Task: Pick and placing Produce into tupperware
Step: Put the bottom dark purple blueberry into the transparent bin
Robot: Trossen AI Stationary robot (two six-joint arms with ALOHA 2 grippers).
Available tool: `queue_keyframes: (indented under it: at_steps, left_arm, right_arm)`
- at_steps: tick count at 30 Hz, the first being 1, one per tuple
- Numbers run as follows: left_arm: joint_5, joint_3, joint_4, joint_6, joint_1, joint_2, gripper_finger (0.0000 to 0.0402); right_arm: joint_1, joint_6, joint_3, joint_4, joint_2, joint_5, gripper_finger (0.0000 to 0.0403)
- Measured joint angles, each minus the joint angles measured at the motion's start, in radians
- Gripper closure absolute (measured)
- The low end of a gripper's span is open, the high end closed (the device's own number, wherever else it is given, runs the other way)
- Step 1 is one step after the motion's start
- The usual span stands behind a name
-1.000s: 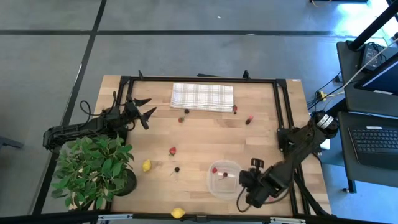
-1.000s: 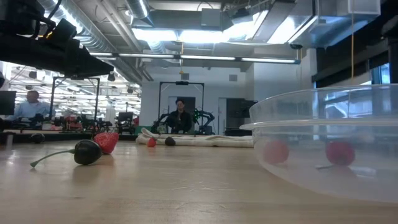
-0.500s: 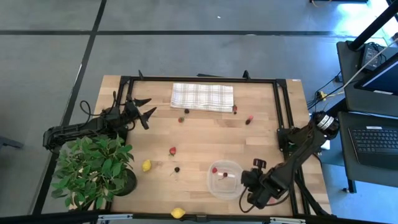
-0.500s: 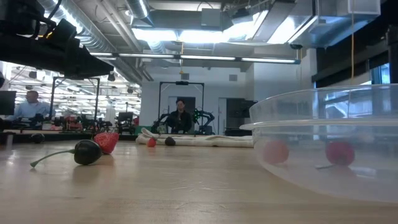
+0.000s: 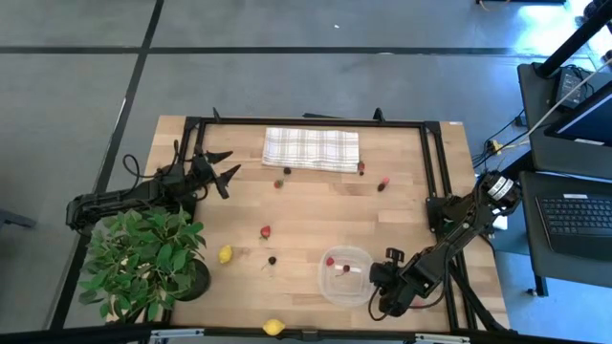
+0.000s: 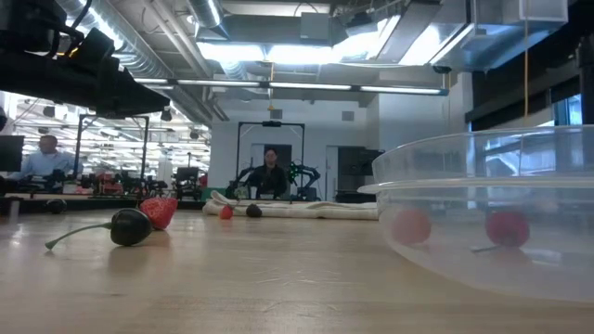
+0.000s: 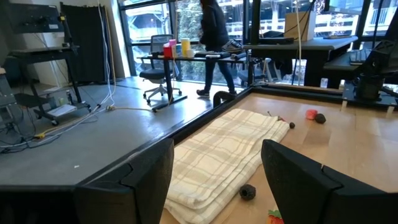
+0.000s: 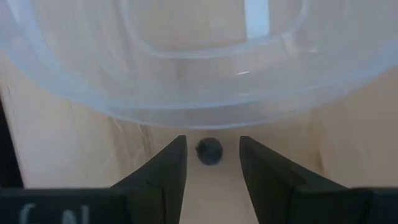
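Note:
The clear tupperware (image 5: 345,275) stands near the table's near edge with two red berries (image 5: 331,261) inside; in the low view its wall (image 6: 492,223) fills the right side. My right gripper (image 5: 373,285) is open just right of it, low over the table. In the right wrist view the gripper (image 8: 211,144) has a small dark berry (image 8: 209,151) lying on the wood between its fingers, untouched. Loose on the table are several red berries (image 5: 265,231), several dark berries (image 5: 273,259) and two lemons (image 5: 226,254) (image 5: 274,327). My left gripper (image 5: 222,167) waits open near the far left corner.
A checked cloth (image 5: 311,148) lies at the far edge, with berries (image 5: 279,182) (image 5: 382,183) in front of it. A leafy potted plant (image 5: 143,260) fills the near left corner. A black frame (image 5: 435,172) borders the table. People show in the room beyond.

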Motion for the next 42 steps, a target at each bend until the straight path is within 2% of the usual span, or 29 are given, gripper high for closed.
queue_keyframes:
  at_steps: [9, 24, 42]
  left_arm:
    - [0.000, 0.000, 0.000, 0.000, 0.000, 0.000, 0.0164]
    - [0.000, 0.000, 0.000, 0.000, 0.000, 0.000, 0.0164]
    - [0.000, 0.000, 0.000, 0.000, 0.000, 0.000, 0.0164]
  right_arm:
    - [-0.001, -0.005, -0.064, 0.091, -0.008, -0.023, 0.0253]
    - [0.000, -0.025, -0.033, 0.105, 0.001, -0.054, 0.0253]
    - [0.000, -0.026, -0.033, 0.086, 0.001, -0.038, 0.0253]
